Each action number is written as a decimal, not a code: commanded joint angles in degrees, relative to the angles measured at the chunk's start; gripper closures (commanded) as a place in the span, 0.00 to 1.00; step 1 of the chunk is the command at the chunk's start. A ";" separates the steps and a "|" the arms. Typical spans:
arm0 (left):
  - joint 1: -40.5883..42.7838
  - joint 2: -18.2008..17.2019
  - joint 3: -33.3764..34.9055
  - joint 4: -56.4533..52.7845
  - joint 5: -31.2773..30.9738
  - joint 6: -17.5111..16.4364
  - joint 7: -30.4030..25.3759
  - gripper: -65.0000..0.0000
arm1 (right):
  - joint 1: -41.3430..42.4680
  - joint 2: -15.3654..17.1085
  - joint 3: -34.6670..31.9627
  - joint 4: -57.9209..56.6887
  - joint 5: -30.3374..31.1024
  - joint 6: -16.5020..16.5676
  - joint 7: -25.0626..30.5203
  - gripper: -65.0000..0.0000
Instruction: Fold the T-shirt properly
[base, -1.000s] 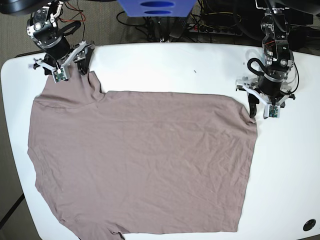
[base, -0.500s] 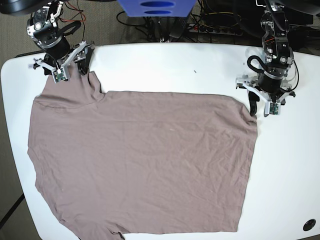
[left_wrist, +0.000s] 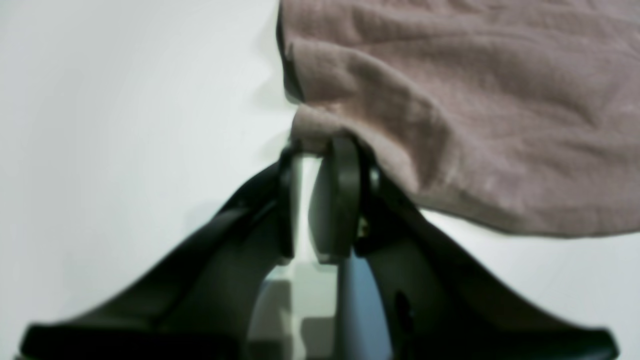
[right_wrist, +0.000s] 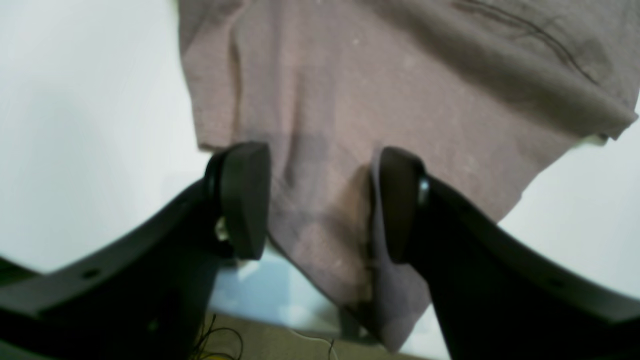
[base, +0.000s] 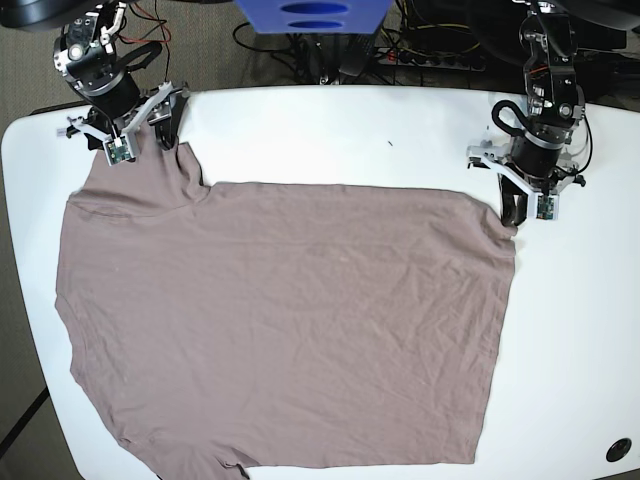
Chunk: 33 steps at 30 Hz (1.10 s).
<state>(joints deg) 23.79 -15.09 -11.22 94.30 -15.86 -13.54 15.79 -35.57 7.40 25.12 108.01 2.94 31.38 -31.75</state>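
Pinching T-shirt (base: 290, 320) edge, left gripper (left_wrist: 320, 150) fingers narrow, right gripper (right_wrist: 320, 200) wide astride sleeve

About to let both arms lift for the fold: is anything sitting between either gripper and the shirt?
Nothing visible. The left gripper pinches the T-shirt at its corner; the right gripper straddles the sleeve, jaws open.

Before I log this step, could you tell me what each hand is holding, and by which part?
The left hand pinches the mauve-brown thin-fabric T-shirt at its corner edge. The right hand straddles a sleeve with jaws apart, gripping nothing.
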 joint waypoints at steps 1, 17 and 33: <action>0.14 -0.42 0.40 0.60 1.45 -0.30 1.97 0.75 | -0.50 0.30 0.51 0.78 -0.44 0.14 -0.47 0.48; 1.33 -1.46 -0.03 1.32 1.62 -0.61 1.44 0.60 | 0.25 0.26 1.79 0.82 -0.20 0.20 -0.43 0.48; 0.02 -0.97 -2.07 1.44 0.18 -0.82 2.01 0.75 | 0.23 0.20 1.29 0.83 0.13 0.47 0.00 0.47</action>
<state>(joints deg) 23.92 -15.68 -12.84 95.29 -15.94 -14.63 17.43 -35.09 7.16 26.24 108.05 2.94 31.59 -32.16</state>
